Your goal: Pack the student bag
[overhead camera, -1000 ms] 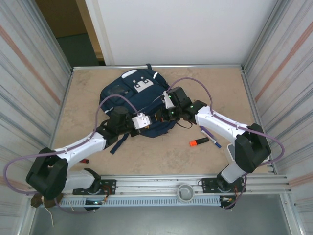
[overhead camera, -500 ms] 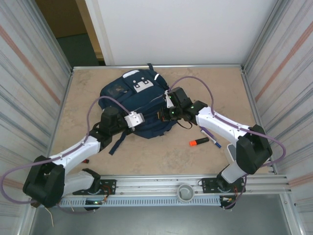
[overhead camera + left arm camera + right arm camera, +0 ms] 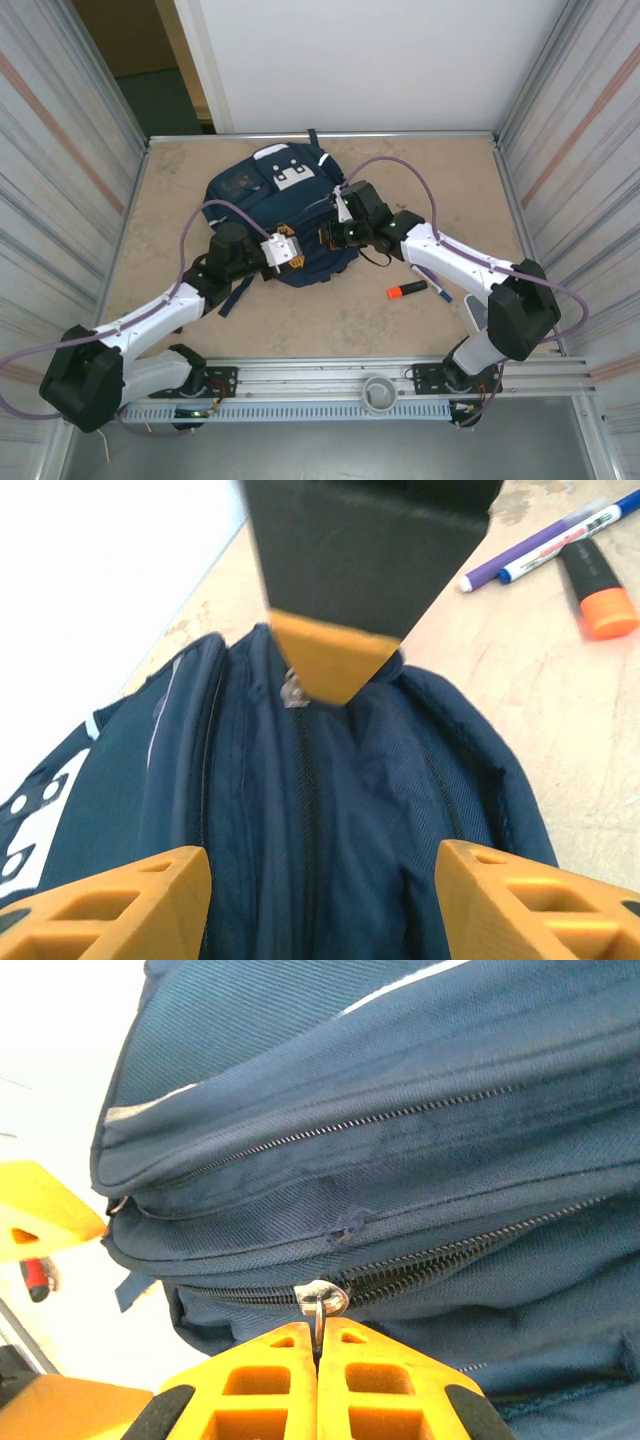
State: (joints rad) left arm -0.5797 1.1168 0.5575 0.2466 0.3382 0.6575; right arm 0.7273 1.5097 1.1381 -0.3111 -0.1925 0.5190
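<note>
The student bag, a navy backpack with white patches, lies at the back middle of the table. My right gripper is shut on the metal zipper pull of a partly open zip along the bag's near edge. In the top view the right gripper sits at the bag's right side. My left gripper is open, its orange fingers spread over the bag's dark fabric with nothing between them. From above, the left gripper is at the bag's near edge, facing the right one.
An orange highlighter and two pens lie on the table right of the bag. They also show in the left wrist view, the highlighter beside the pens. Metal walls enclose the table on both sides.
My left arm rose a little at the bag's near edge, and its gripper opened wider. The right gripper has kept its hold at the zip and hardly moved.
</note>
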